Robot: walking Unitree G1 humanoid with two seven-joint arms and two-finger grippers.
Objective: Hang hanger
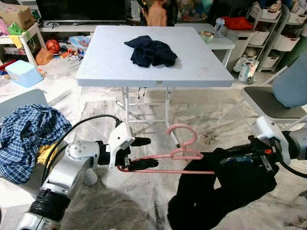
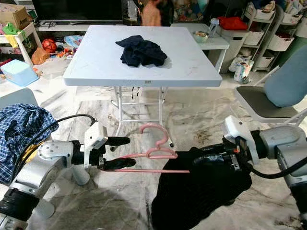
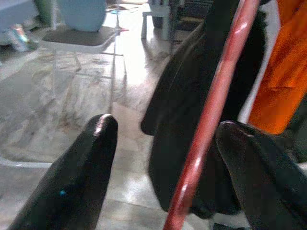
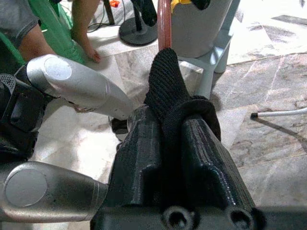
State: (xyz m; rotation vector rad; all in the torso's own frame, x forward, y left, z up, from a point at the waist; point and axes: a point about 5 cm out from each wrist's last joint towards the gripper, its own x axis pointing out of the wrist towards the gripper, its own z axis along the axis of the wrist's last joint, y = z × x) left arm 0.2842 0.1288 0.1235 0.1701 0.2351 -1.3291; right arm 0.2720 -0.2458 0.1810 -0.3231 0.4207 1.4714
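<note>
While the pink hanger [image 1: 178, 155] hangs level between both arms at 6 o'clock of the white table [image 1: 110, 67], the left claw [image 1: 142, 153] stands wide around its bar end, apparently only steadying. Right claw [image 2: 204, 159] pinches shut on the black garment [image 1: 216, 191], probably keeping it draped. Any rail or rod for hanging cannot be made out.
</note>
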